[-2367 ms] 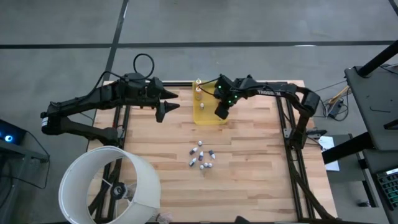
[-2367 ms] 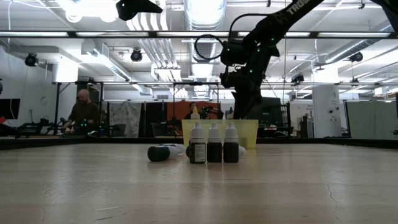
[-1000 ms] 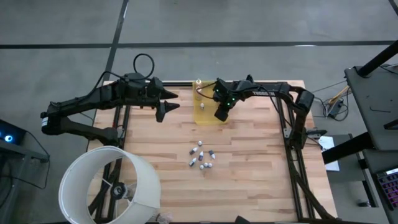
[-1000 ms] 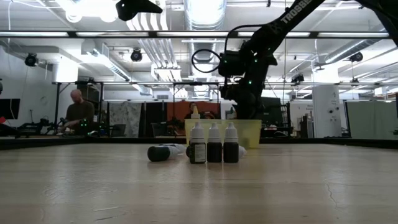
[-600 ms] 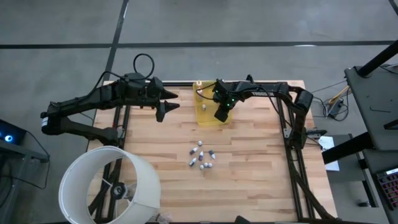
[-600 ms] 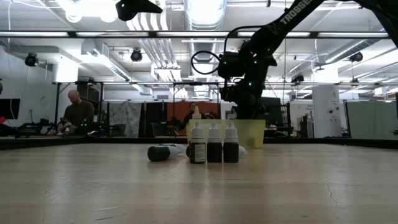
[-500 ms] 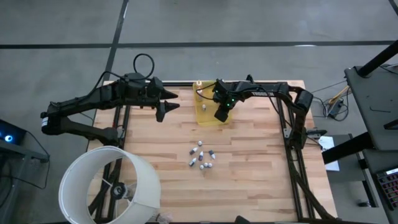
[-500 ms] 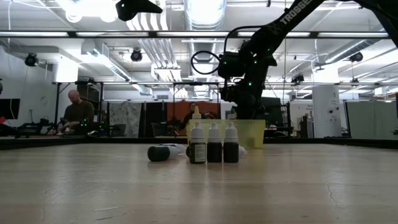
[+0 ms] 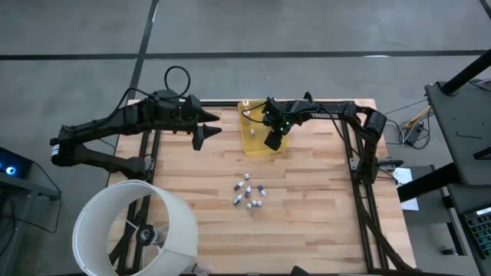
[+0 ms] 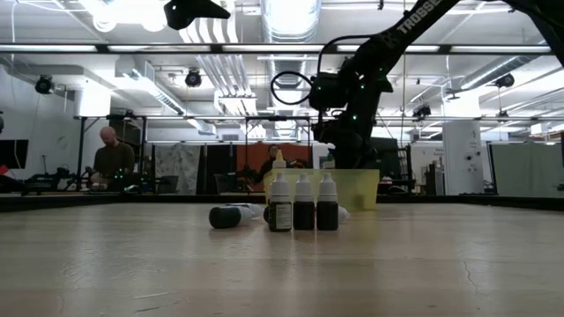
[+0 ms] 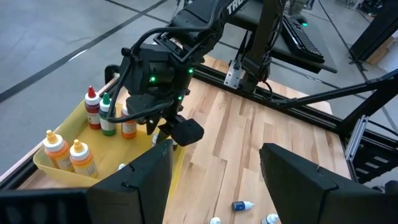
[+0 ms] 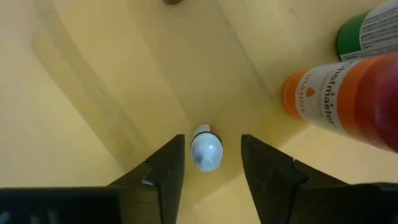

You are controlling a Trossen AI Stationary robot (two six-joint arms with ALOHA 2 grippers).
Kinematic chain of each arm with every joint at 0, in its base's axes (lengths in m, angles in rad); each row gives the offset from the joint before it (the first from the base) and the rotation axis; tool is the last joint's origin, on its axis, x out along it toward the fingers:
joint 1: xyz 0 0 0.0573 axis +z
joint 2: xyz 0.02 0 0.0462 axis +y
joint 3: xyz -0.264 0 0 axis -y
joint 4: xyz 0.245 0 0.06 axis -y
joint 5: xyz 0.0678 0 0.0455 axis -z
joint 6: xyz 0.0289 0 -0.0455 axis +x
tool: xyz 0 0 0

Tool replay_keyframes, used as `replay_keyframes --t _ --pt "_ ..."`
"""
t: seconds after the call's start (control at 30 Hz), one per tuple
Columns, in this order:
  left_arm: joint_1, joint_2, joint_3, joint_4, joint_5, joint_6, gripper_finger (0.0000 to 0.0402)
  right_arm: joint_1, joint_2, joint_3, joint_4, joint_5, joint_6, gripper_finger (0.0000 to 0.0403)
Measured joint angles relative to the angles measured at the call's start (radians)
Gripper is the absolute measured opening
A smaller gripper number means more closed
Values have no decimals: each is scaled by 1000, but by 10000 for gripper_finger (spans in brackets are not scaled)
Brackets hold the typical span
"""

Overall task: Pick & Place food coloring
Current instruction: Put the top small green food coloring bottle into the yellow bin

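The right claw (image 12: 210,163) is hanging apart inside the tray (image 9: 258,147), a small bottle (image 12: 206,147) lying loose between its fingers. Several bottles (image 9: 250,195) are waiting mid-bench; the left claw (image 9: 209,132) is idling open nearby.

A robotics lab inside a big industrial hall.
Exposed silver ceiling ducts (image 10: 220,70) are running overhead, a person (image 10: 107,158) is sitting at distant benches, and grey concrete floor (image 9: 307,31) is surrounding the wooden tabletop (image 9: 307,199).
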Motion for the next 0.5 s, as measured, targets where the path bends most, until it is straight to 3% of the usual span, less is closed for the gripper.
replay_keyframes --t 0.5 --pt "0 0 0 0 0 -1 213 6 -66 151 -155 -29 0 160"
